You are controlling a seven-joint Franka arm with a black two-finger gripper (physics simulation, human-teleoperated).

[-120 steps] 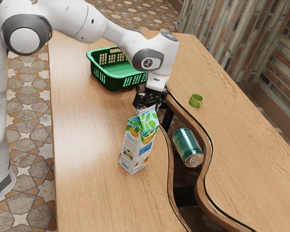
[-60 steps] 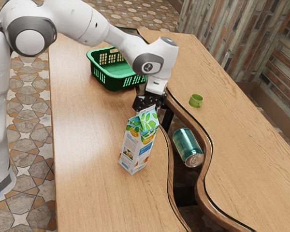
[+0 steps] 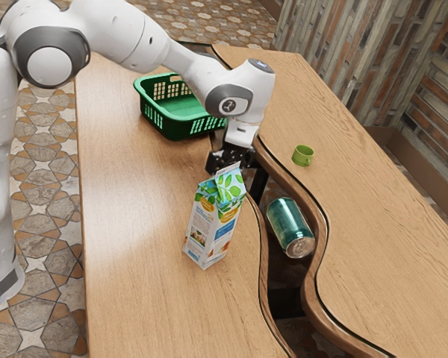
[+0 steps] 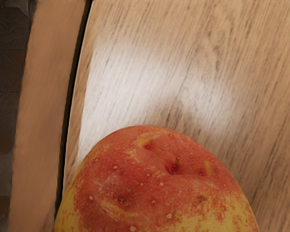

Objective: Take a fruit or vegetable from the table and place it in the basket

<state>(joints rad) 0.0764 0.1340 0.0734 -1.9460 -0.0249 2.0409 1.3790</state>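
Well, the gripper [image 3: 230,158] sits a little above the middle of the exterior view, pointing down behind the peaked top of the carton [image 3: 211,227], and I cannot tell whether it is spread or pressed together, nor whether it has a hold on anything. Right at it, though, is the fruit [image 4: 157,186], large and close in the wrist view, red on top with yellow sides and a few small dimples; whether it is gripped or just under the gripper, I can't say. The wood of the tabletop [image 3: 134,253] lies beyond the fruit, with a bright patch of glare and the curved brown edging [image 4: 43,116] nearby.

The carton stands upright near the centre of the exterior view, its green-leaf top just in front of the gripper. Up and to the left, the green basket [image 3: 178,129] rests on the tabletop, partly behind the arm [image 3: 187,63], with the gripper outside it, near its closest right corner. Right of centre, a teal can [image 3: 287,224] lies on its side in the curving gap [image 3: 282,272], and farther up toward the upper right sits a small green cup [image 3: 302,155].
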